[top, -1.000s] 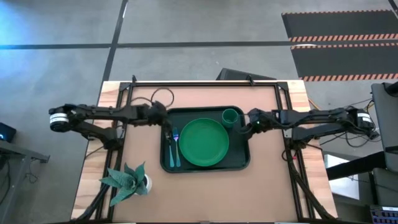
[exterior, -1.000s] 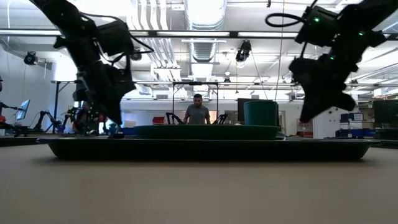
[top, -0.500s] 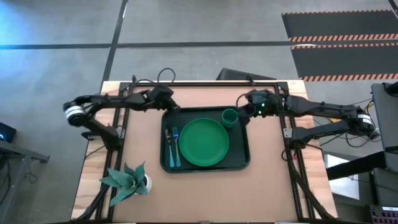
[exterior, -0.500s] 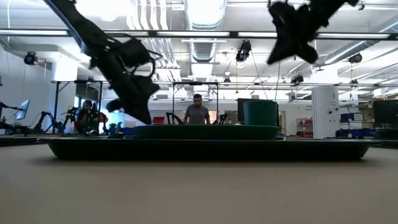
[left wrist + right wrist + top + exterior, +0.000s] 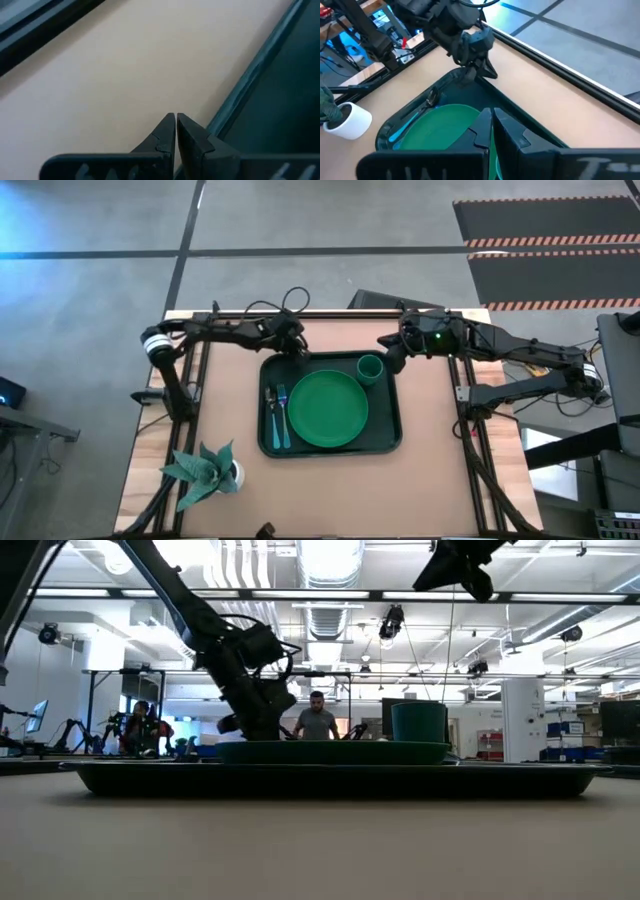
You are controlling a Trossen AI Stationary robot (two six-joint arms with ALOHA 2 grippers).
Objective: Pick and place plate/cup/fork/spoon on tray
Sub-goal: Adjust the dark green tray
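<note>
The high view shows the spoon [image 5: 270,411] and fork [image 5: 282,413] beside the plate [image 5: 328,409] and cup [image 5: 369,367], all on the tray [image 5: 392,430]. The left gripper [image 5: 299,350] and right gripper [image 5: 389,358] are both shut, empty. The low view adds a person [image 5: 318,721] behind the tan table [image 5: 330,485].

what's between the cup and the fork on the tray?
In the high view, the plate lies between the cup and the fork, all on the tray.
</note>
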